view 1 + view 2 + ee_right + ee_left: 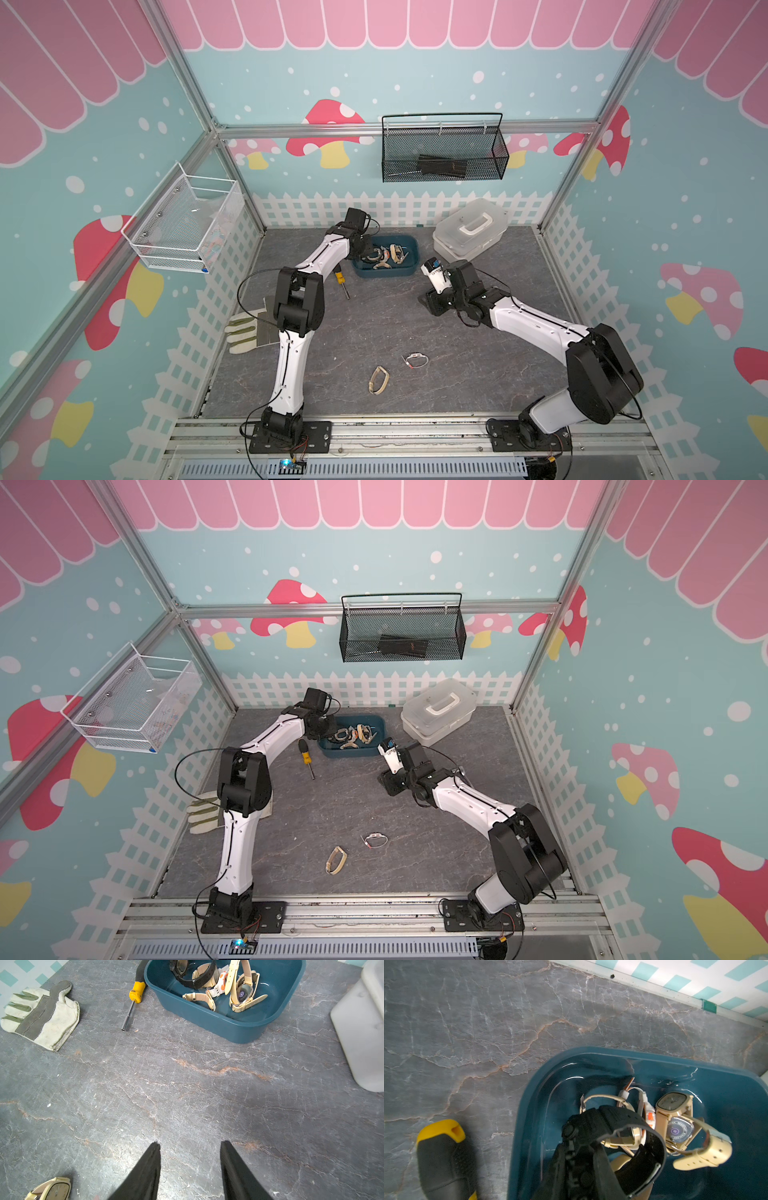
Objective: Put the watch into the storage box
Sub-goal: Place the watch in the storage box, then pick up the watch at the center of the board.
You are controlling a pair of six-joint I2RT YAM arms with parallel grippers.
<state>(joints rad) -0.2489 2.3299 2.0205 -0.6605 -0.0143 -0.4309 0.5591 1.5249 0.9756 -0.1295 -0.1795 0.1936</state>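
The storage box (386, 272) (351, 753), a dark teal bin, stands at the back middle of the table and holds several beige and white watches (675, 1105). My left gripper (577, 1167) (365, 253) hangs over the box's left end, shut on a black watch (612, 1118) (193, 978) whose strap loops out over the watches below. My right gripper (190, 1144) (432, 305) hovers open above bare table to the right of the box, with nothing between its fingers. A beige-strapped watch (379, 379) (52, 1188) and a thin silver watch (415, 359) lie on the table near the front.
A yellow-and-black screwdriver (341, 280) (440, 1157) lies just left of the box. A work glove (243, 338) (41, 1014) lies at the left edge. A white translucent case (471, 232) stands at the back right. A black mesh basket (444, 158) and a white wire basket (183, 224) hang on the walls.
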